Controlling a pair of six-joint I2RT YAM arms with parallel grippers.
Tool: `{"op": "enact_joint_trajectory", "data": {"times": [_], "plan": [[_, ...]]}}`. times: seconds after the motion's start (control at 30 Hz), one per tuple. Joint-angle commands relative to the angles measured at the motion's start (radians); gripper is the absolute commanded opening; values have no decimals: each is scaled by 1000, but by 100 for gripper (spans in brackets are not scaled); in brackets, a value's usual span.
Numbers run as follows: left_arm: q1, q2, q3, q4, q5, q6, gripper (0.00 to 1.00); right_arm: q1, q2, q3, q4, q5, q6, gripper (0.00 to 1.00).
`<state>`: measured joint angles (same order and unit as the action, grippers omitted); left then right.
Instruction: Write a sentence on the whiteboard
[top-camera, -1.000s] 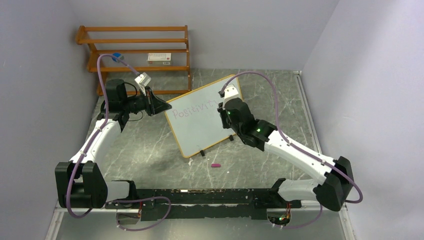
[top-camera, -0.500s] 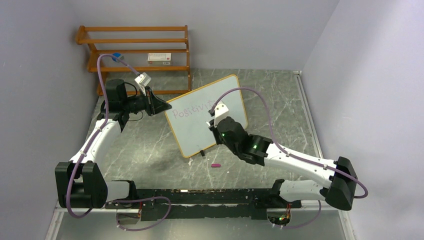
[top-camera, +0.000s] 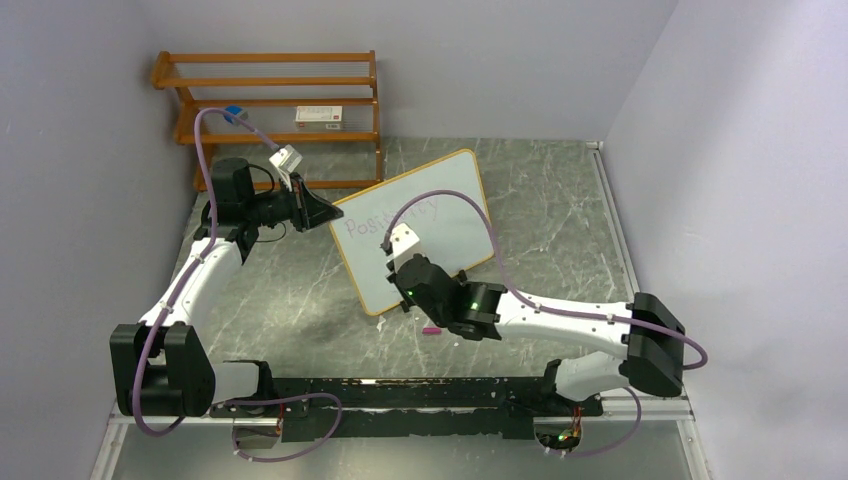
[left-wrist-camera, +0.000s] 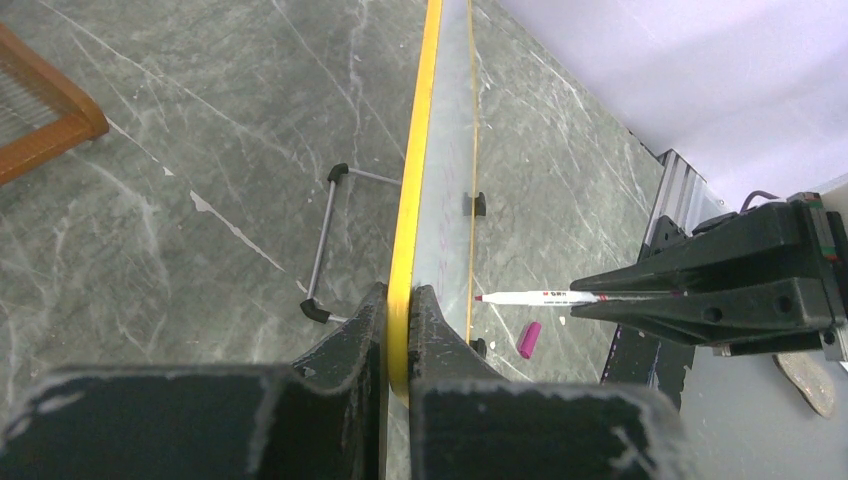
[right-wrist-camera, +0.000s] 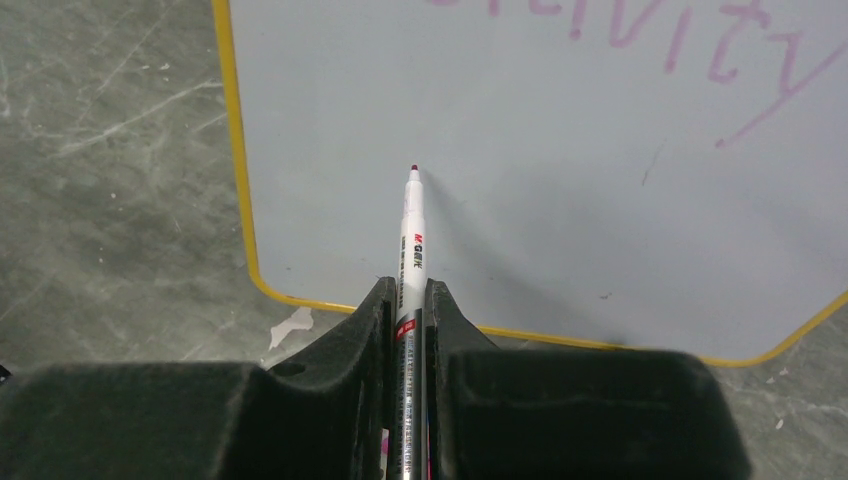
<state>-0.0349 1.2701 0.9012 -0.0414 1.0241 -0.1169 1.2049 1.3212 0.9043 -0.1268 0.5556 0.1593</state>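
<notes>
The whiteboard (top-camera: 450, 215) stands tilted on the table, its yellow-edged frame (left-wrist-camera: 418, 150) seen edge-on in the left wrist view. My left gripper (top-camera: 328, 213) is shut on the board's upper left edge (left-wrist-camera: 400, 310). Of the sentence (top-camera: 360, 222), one purple line reading "Positivity" shows, its middle hidden by my right arm; its end (right-wrist-camera: 680, 40) shows in the right wrist view. My right gripper (top-camera: 393, 268) (right-wrist-camera: 408, 290) is shut on a white marker (right-wrist-camera: 411, 230) (left-wrist-camera: 530, 296). The tip points at the blank lower left of the board (right-wrist-camera: 560, 220); I cannot tell if it touches.
A pink marker cap (top-camera: 431, 330) (left-wrist-camera: 529, 339) lies on the grey table in front of the board. A wooden shelf rack (top-camera: 270, 100) with a small box (top-camera: 320, 115) stands at the back left. The board's wire stand (left-wrist-camera: 325, 240) juts out behind it. Walls close in on both sides.
My right arm has swung left and down across the board, from the end of the written word to the blank lower left. The left arm and the board have stayed still.
</notes>
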Motion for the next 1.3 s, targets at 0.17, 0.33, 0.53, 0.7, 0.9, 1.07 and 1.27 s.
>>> {"op": "enact_joint_trajectory", "data": {"times": [0.17, 0.33, 0.53, 0.7, 0.9, 1.07, 1.27], "plan": [[-11, 6, -4, -21, -65, 70, 5, 32, 65, 100, 61, 85, -26, 0], [-11, 7, -4, -20, -61, 70, 5, 33, 97, 129, 65, 102, -39, 0], [-11, 7, -3, -21, -59, 72, 5, 32, 138, 157, 55, 116, -46, 0], [-11, 10, -1, -23, -58, 74, 5, 31, 157, 169, 34, 127, -43, 0], [-11, 10, -1, -24, -58, 76, 5, 31, 167, 179, -13, 123, -27, 0], [-12, 9, -2, -25, -59, 76, 5, 30, 162, 177, -53, 118, -9, 0], [-11, 9, -1, -23, -57, 75, 5, 30, 155, 165, -86, 111, 14, 0]]}}
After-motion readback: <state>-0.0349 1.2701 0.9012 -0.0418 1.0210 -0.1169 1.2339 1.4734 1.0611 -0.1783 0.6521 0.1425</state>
